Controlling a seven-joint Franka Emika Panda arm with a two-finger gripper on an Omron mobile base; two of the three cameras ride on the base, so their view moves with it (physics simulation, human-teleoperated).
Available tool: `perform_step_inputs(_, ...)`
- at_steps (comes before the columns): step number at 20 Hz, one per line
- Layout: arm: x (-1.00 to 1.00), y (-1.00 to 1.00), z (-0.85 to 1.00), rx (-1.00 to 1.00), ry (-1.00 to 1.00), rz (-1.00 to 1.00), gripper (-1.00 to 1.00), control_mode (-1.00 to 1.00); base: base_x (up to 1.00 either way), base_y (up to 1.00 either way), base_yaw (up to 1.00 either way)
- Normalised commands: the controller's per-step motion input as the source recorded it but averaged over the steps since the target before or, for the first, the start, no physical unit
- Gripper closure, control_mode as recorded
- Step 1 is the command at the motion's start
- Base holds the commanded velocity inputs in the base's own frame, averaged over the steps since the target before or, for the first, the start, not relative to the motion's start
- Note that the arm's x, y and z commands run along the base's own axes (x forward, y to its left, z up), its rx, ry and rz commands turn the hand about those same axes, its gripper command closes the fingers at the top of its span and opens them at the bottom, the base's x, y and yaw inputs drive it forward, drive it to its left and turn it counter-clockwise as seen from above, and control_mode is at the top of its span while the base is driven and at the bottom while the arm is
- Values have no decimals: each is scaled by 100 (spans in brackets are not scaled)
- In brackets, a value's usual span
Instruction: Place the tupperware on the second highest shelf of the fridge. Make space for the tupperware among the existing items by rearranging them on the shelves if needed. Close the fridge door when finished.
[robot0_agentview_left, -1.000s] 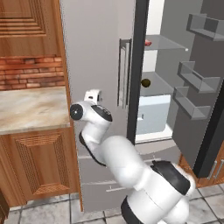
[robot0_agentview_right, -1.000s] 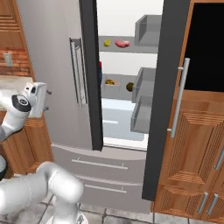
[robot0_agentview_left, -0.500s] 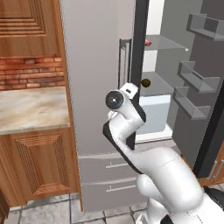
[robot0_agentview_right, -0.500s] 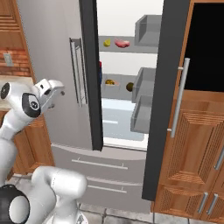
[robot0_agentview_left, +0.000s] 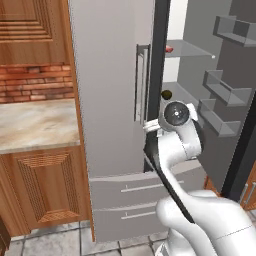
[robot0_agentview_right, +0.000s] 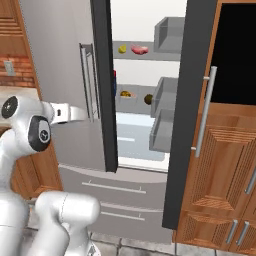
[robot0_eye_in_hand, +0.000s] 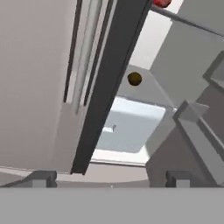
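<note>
The fridge (robot0_agentview_right: 60, 50) has its left door shut and its right door (robot0_agentview_right: 187, 125) swung wide open. On the second highest shelf (robot0_agentview_right: 136, 101) sit the tupperware (robot0_agentview_right: 125, 93), small with yellow-orange inside, and a dark olive ball (robot0_agentview_right: 148, 98) (robot0_agentview_left: 166, 94) (robot0_eye_in_hand: 134, 78). The thin top shelf carries a red-pink meat piece (robot0_agentview_right: 140, 49) (robot0_agentview_left: 169, 49) and a small yellow bit (robot0_agentview_right: 122, 48). My gripper (robot0_agentview_right: 82, 114) (robot0_eye_in_hand: 110, 178) is open and holds nothing. It hovers in front of the shut door's bar handle (robot0_agentview_right: 86, 80), pointing into the fridge.
Grey bins (robot0_agentview_left: 225, 90) line the inside of the open door. A pale drawer (robot0_eye_in_hand: 131, 122) sits below the shelves. A stone counter (robot0_agentview_left: 35, 122) over wooden cabinets stands left of the fridge, with more wooden cabinets (robot0_agentview_right: 225, 170) to the right. Something red and blue (robot0_agentview_right: 114, 80) peeks out past the shut door's edge.
The arm has swung right, from beside the counter to in front of the fridge's centre seam. The gripper stayed open. The fridge's contents and doors have not moved.
</note>
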Motion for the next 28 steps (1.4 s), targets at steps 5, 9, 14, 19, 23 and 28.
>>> perform_step_inputs(5, -88, -97, 2, 70, -20, -4, -100, -100, 0, 0, 0)
perform_step_inputs(9, -77, -45, 42, 31, -2, -6, -100, -100, 0, 0, 0)
perform_step_inputs(14, -51, -45, 49, 17, 9, -14, -100, -100, 0, 0, 0)
perform_step_inputs(19, -11, -83, 8, 28, 1, -19, -100, -100, 0, 0, 0)
perform_step_inputs(23, -18, -100, -16, 35, -3, -3, -100, -100, 0, 0, 0)
perform_step_inputs(28, -9, -100, -23, 32, -1, -1, -100, -100, 0, 0, 0)
